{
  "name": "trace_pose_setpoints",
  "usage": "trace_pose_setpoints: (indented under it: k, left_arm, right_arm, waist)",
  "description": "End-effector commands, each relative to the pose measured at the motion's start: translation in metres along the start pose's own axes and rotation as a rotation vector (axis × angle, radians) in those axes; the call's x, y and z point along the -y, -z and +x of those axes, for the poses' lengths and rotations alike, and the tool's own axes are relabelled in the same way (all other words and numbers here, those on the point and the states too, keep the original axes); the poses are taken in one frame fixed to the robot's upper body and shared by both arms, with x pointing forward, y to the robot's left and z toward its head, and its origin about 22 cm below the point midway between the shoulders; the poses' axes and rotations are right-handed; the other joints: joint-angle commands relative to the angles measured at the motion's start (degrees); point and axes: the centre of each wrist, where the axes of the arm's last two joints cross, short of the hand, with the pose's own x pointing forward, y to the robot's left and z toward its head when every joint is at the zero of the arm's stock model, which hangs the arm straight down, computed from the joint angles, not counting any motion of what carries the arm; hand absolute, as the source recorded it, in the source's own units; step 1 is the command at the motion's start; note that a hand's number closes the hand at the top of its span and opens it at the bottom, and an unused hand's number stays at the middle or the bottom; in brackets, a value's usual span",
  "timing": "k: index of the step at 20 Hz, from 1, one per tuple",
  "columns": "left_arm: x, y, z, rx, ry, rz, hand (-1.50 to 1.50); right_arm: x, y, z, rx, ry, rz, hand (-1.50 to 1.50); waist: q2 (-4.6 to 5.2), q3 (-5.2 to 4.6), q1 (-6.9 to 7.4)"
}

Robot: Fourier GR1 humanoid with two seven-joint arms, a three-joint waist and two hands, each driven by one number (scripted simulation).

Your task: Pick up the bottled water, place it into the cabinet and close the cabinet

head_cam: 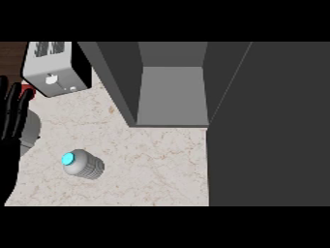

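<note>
One hand in view: left hand (3, 126), fingers straight, resting | bottled water (82, 164) ungrasped on counter (153, 164) | cabinet (171, 92) open, ready for bottle.

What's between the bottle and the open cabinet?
Nothing: in the head view only bare counter lies between the bottle and the cabinet.

Glossy black left hand (2, 121) with long, slender, seemingly segmented fingers.

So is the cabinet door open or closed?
Open. The cabinet shows its bare inside, and its door is swung out at the right. The bottled water stands outside on the counter.
</note>
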Motion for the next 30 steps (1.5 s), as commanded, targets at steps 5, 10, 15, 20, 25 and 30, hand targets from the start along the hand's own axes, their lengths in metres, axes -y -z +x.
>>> trace_pose_setpoints:
  k: [5,10,15,20,25,30]
  left_arm:
    - [0.008,-0.017,0.019,0.094,-0.228,-0.378,-1.5]
    - [0.019,-0.066,-0.025,-0.402,-0.457,-0.307,-1.5]
    - [-0.027,-0.087,-0.004,-0.448,-0.501,-0.311,-1.5]
    - [-0.043,-0.094,-0.005,-0.435,-0.473,-0.336,-1.5]
    - [-0.056,-0.115,0.023,-0.443,-0.484,-0.313,-1.5]
    - [-0.065,-0.113,-0.019,-0.442,-0.445,-0.311,-1.5]
  right_arm:
    - [0.003,-0.014,0.023,0.02,-0.036,0.074,-1.5]
    - [-0.024,-0.041,-0.003,-0.301,0.348,0.047,-1.5]
    - [-0.016,-0.075,0.026,-0.315,0.377,0.045,-1.5]
    - [-0.005,-0.074,0.022,-0.317,0.374,0.067,-1.5]
    - [-0.008,-0.094,0.027,-0.306,0.387,0.037,-1.5]
    - [-0.015,-0.099,0.01,-0.298,0.386,0.062,-1.5]
  waist:
    - [0.15,-0.2,-0.53]
    - [0.45,-0.14,-0.03]
    - [0.24,-0.11,-0.43]
    - [0.53,-0.07,-0.25]
    - [0.43,-0.05,-0.15]
    - [0.54,-0.07,-0.4]
